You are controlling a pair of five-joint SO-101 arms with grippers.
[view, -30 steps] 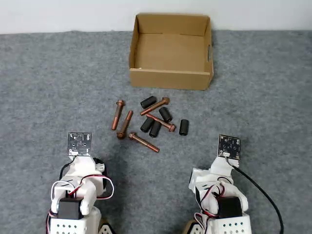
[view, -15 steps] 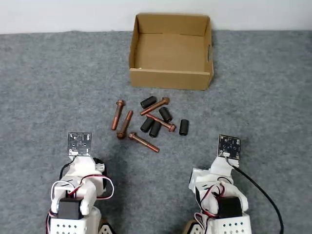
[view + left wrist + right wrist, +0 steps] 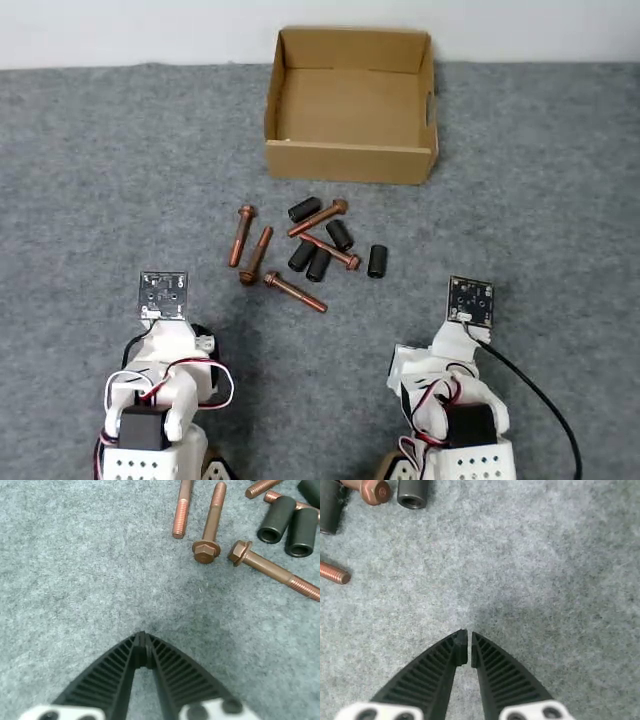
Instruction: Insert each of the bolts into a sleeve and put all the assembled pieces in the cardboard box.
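Nothing has moved since the earlier frames; both arms are still parked. Five bolts (image 3: 295,292) and five sleeves (image 3: 319,264) lie loose in one cluster on the mat (image 3: 100,180), all separate, some touching. The cluster sits just in front of the box (image 3: 350,162), between it and the arms. The left gripper (image 3: 145,640) is closed, tips touching, gripping nothing, over bare mat near two bolt heads. The right gripper (image 3: 468,639) is closed too, gripping nothing, over mat short of a sleeve.
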